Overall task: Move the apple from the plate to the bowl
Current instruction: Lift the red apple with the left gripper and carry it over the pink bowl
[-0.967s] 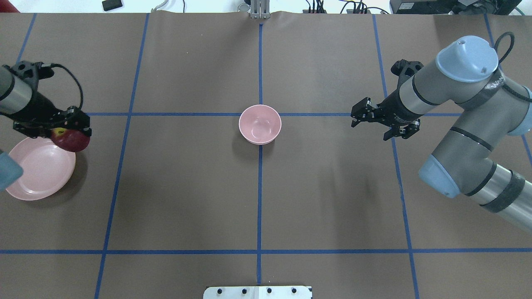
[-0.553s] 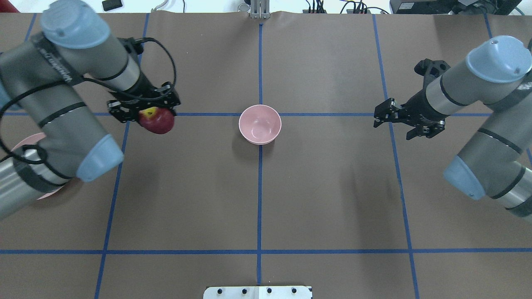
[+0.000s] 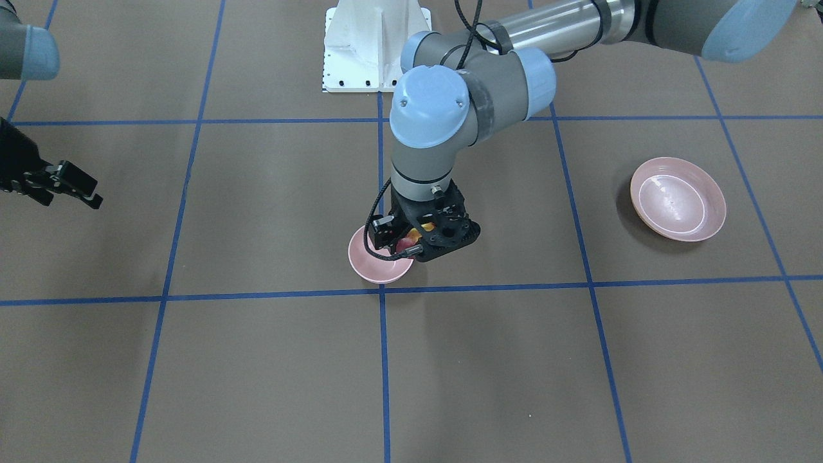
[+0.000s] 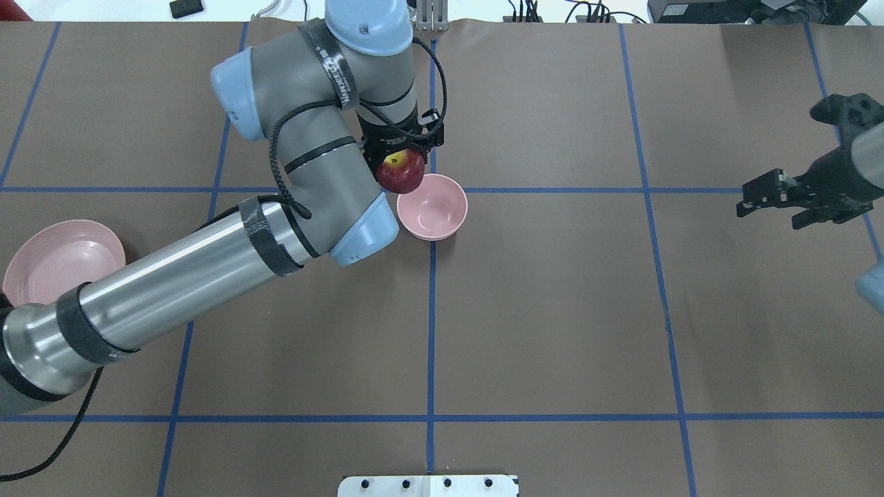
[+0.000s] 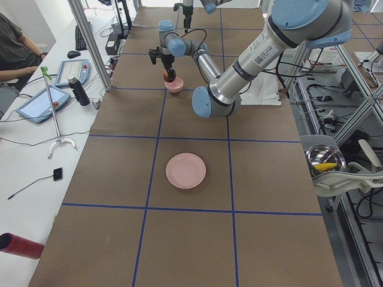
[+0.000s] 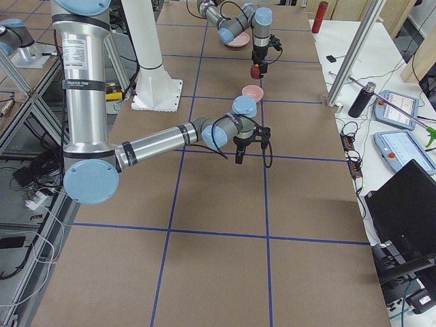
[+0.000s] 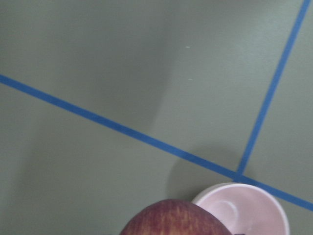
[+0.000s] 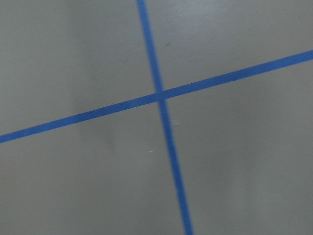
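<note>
My left gripper (image 4: pixel 401 166) is shut on the dark red apple (image 4: pixel 402 172) and holds it in the air at the far-left rim of the small pink bowl (image 4: pixel 452 207). The apple's yellow stem patch faces up. In the front view the gripper (image 3: pixel 427 241) overlaps the bowl (image 3: pixel 376 265). The left wrist view shows the apple's top (image 7: pixel 176 220) beside the bowl (image 7: pixel 254 208). The wide pink plate (image 4: pixel 52 266) lies bare at the table's left edge. My right gripper (image 4: pixel 766 214) is open and empty at the far right.
Brown table cover with a grid of blue tape lines (image 4: pixel 431 310). The white robot base (image 3: pixel 376 45) stands at the near middle edge. My left arm's long forearm (image 4: pixel 186 276) stretches between plate and bowl.
My left arm has carried the apple from over the plate rightward to the bowl's rim. My right arm has drawn back toward the right edge.
</note>
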Robot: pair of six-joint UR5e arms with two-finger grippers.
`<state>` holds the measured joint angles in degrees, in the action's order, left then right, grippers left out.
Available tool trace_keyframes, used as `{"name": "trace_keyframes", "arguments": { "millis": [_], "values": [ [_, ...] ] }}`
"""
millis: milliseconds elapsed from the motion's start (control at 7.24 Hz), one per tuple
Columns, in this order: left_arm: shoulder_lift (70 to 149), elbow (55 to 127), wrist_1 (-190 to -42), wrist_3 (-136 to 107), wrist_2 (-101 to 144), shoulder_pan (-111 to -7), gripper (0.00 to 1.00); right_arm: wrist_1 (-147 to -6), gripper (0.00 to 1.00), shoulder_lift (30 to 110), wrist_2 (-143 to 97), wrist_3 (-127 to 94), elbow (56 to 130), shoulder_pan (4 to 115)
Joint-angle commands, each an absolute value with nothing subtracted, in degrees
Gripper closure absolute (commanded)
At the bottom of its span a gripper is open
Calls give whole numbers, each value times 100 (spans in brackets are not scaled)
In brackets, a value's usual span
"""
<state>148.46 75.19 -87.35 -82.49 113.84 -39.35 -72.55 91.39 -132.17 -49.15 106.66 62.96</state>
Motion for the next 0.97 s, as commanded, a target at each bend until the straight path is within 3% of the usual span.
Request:
{"name": "trace_keyframes", "arguments": {
  "millis": [0,829],
  "values": [
    [15379,6552,-9235,-8253,11007,-3684,100,-7286,0,9457,-13491,-3877,10609,6767],
    [15398,6197,-9325,-8192,10881,-3489,100,-7312,0,9387,-13482,-3841,10591,6750]
  ]
}}
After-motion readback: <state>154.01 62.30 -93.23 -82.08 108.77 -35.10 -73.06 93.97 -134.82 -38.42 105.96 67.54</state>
